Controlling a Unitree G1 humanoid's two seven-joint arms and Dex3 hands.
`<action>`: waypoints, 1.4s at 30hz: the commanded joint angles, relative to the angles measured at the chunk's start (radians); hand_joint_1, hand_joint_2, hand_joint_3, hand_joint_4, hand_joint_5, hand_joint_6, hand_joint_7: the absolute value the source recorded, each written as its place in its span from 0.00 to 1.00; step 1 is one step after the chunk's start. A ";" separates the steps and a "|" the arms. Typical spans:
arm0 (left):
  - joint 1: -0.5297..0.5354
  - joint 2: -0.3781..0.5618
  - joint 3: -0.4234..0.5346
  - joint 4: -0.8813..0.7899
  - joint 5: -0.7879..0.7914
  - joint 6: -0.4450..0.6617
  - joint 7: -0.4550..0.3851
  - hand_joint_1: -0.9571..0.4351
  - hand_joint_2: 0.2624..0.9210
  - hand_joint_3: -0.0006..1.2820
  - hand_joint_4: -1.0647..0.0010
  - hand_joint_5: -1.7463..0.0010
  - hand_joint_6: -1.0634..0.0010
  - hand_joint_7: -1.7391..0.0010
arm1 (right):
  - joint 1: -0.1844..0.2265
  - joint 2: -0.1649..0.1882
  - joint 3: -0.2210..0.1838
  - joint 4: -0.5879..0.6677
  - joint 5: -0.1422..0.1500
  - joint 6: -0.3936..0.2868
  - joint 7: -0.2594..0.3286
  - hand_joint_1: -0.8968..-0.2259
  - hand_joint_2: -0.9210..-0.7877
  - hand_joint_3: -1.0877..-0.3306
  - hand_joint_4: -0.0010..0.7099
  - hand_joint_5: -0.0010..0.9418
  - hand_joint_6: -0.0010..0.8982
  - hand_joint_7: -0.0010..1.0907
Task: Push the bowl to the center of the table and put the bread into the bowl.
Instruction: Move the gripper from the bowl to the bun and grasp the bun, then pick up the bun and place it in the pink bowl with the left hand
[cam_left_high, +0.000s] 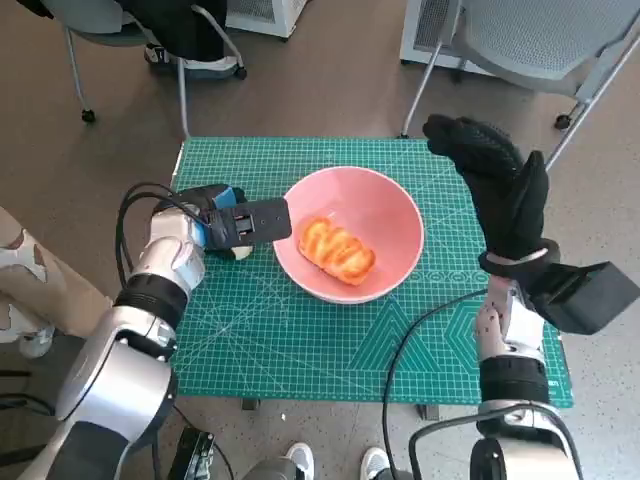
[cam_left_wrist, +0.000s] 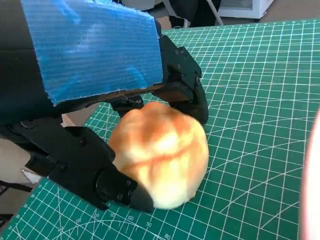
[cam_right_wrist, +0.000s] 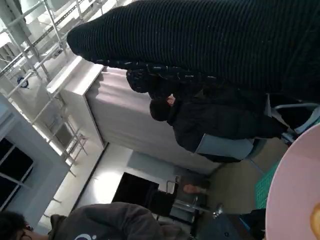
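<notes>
A pink bowl (cam_left_high: 400, 200) stands near the middle of the green mat, with a golden twisted bread (cam_left_high: 336, 250) lying inside it. My left hand (cam_left_high: 235, 222) is low on the mat just left of the bowl. In the left wrist view its black fingers (cam_left_wrist: 85, 165) grip a round browned bread roll (cam_left_wrist: 160, 155) from both sides, and the roll rests on the mat. The bowl's pink rim (cam_left_wrist: 314, 170) shows close beside it. My right hand (cam_left_high: 500, 185) is raised above the table's right side, fingers spread, holding nothing.
The green cutting mat (cam_left_high: 300, 340) covers the small table. Grey chairs (cam_left_high: 540, 40) stand behind its far edge. A person's leg (cam_left_high: 40, 280) is at the left and shoes (cam_left_high: 300, 460) at the near edge. Seated people (cam_right_wrist: 215, 125) appear in the right wrist view.
</notes>
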 joint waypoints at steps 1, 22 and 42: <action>0.007 0.023 0.014 -0.027 -0.015 -0.014 -0.014 0.69 0.90 0.15 0.40 0.27 0.37 0.37 | 0.018 -0.001 0.001 0.017 0.007 0.008 0.011 0.33 0.00 0.47 0.29 0.00 0.04 0.48; 0.117 0.163 0.119 -0.496 -0.068 0.010 -0.080 0.69 0.89 0.14 0.40 0.20 0.28 0.51 | 0.006 -0.002 -0.004 0.035 0.015 0.017 0.023 0.33 0.00 0.47 0.29 0.00 0.04 0.49; 0.351 0.201 0.335 -1.266 -0.076 0.113 -0.082 0.69 0.72 0.27 0.27 0.33 0.34 0.38 | 0.008 -0.001 -0.003 0.028 0.018 0.019 0.028 0.33 0.00 0.47 0.29 0.00 0.04 0.49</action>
